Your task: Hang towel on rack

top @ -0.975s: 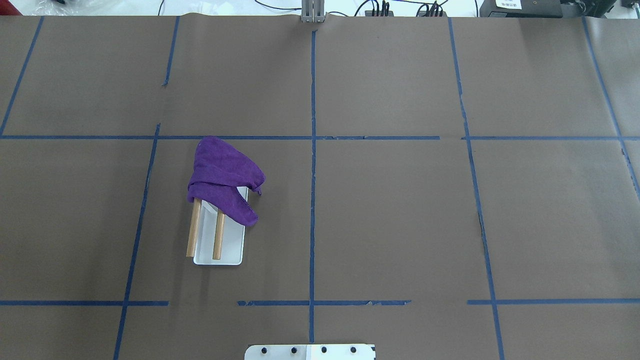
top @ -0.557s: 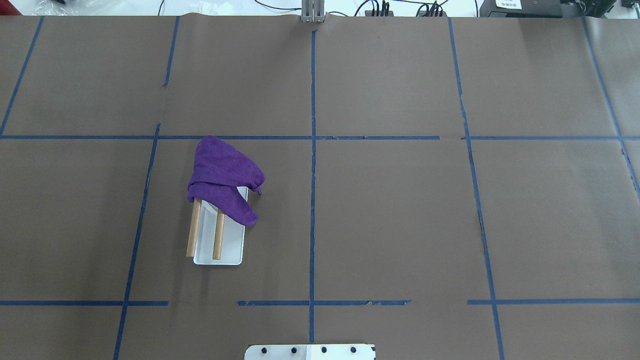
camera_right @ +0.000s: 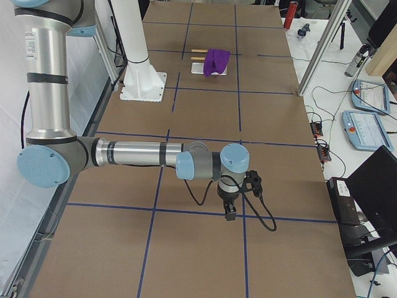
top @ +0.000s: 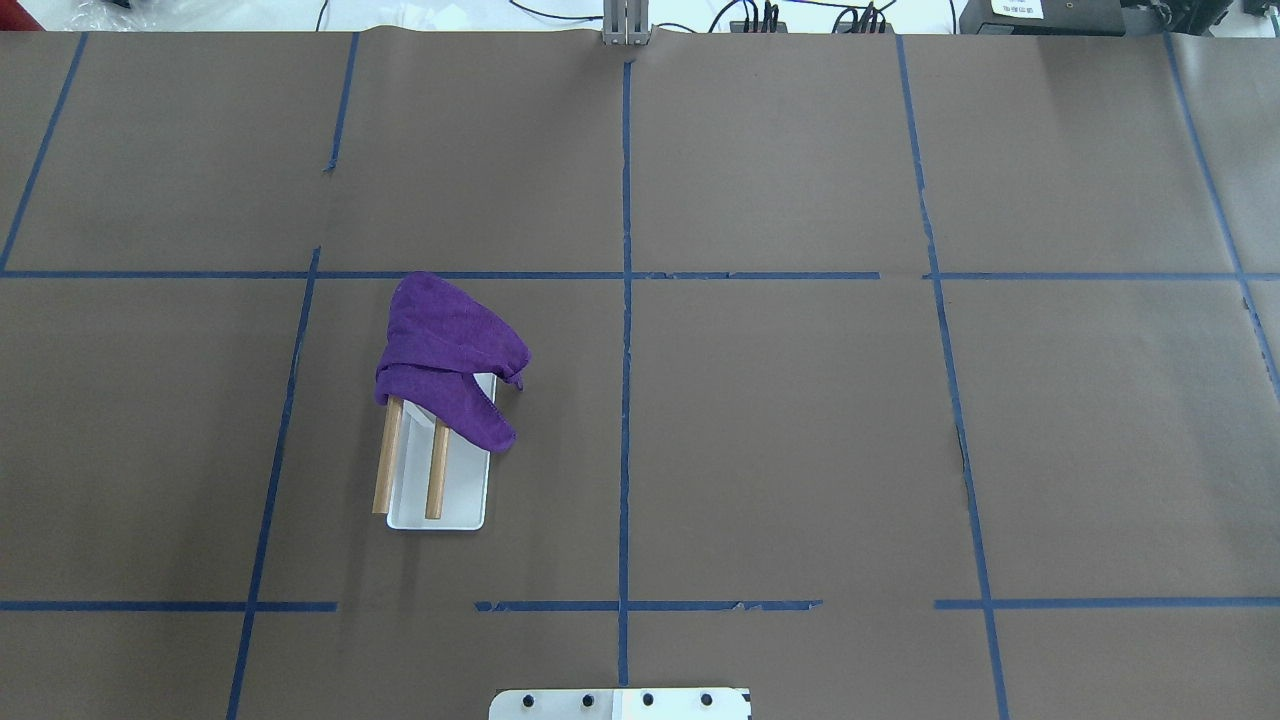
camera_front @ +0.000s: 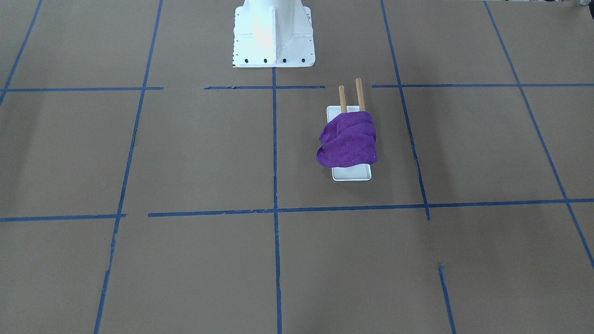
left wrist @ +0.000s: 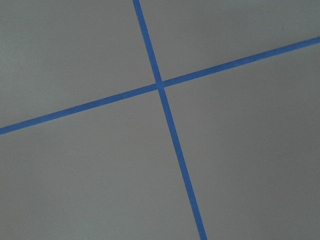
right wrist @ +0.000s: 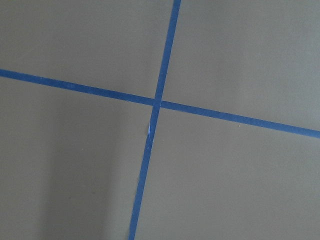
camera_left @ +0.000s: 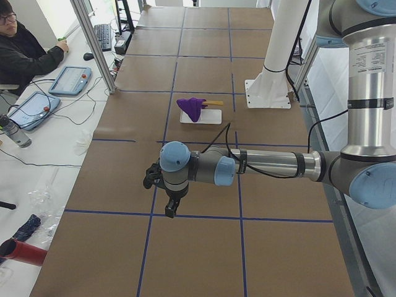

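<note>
The small fuzzy purple towel (top: 447, 355), judged soft, light and floppy and best pinched at a bunched edge, lies draped over the white-based rack's (top: 462, 512) two wooden dowels (top: 436, 485), while the left gripper (camera_left: 173, 207) and right gripper (camera_right: 230, 212) hang well apart from it, and whether they are clenched or released cannot be told.

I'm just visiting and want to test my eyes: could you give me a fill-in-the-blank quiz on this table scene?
The towel is coloured ____. It hangs over ____ wooden rods of the rack. The rack's flat base is ____. The tape lines on the table are ____.
Missing words: purple; two; white; blue.
</note>
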